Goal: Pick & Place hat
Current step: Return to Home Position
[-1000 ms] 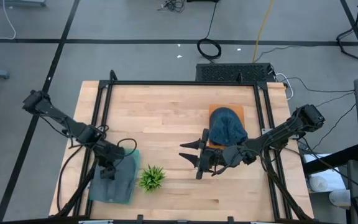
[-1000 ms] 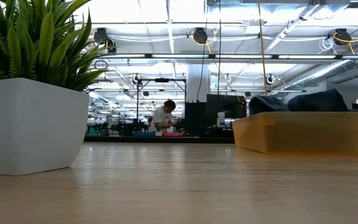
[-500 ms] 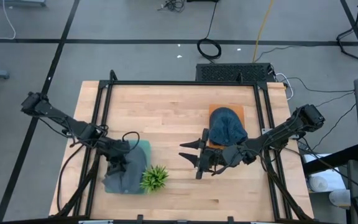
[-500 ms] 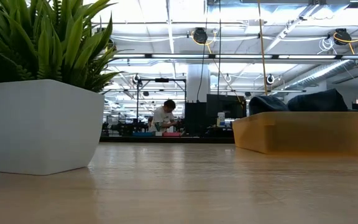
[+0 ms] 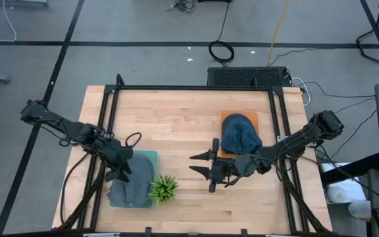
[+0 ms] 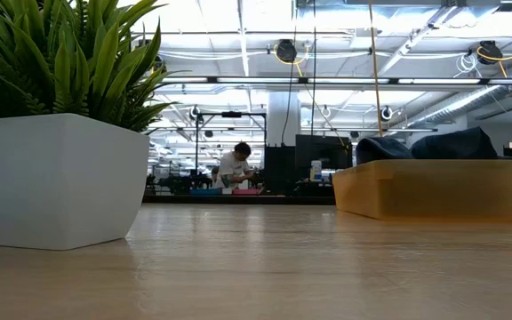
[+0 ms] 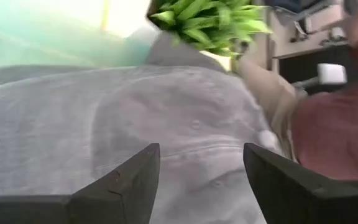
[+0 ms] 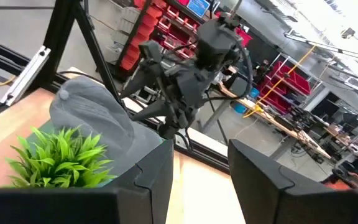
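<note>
A grey hat [image 5: 131,187] [image 7: 166,118] [image 8: 86,112] lies on a teal tray [image 5: 149,158] at the table's near left. My left gripper [image 5: 120,172] [image 7: 201,155] hangs open just over the hat's left side, tilted down, with its fingers apart above the cloth. A dark blue hat [image 5: 240,135] [image 6: 456,142] rests in an orange tray [image 5: 250,117] at the right. My right gripper [image 5: 196,163] [image 8: 201,168] stands open and level near the table's middle. It points left and holds nothing.
A small green plant in a white pot [image 5: 163,187] [image 6: 60,178] stands against the teal tray's right side, near the front edge. A black frame runs around the table. Bare wood lies between the two trays and along the far side.
The teal tray with the grey hat has slid toward the table's right and far side, up against the plant pot, which has shifted a little. My left gripper went along with it, then rose and turned above the hat. The right arm kept still.
</note>
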You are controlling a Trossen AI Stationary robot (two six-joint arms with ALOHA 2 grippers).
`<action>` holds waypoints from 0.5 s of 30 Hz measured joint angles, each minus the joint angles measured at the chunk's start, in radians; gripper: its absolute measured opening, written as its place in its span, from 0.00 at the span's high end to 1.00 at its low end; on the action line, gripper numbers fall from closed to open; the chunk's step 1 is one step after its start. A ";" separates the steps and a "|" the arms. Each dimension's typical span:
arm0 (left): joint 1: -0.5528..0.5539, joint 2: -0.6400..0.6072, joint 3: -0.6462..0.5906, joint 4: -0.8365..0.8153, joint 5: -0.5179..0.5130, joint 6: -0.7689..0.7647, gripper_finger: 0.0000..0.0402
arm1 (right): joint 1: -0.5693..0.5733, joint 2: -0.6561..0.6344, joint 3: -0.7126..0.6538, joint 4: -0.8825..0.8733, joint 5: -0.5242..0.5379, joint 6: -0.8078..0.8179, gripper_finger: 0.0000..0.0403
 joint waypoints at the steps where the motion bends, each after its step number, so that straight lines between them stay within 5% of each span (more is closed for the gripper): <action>1: 0.004 -0.008 0.007 -0.001 0.011 0.015 0.40 | 0.000 0.000 0.000 0.000 0.000 0.001 0.65; 6: 0.022 -0.060 0.065 0.004 -0.093 0.202 0.39 | 0.004 0.000 0.000 0.047 0.004 -0.022 0.65; 15: 0.024 -0.213 0.065 0.143 -0.343 0.536 0.46 | 0.017 0.000 -0.132 0.141 -0.003 0.234 0.65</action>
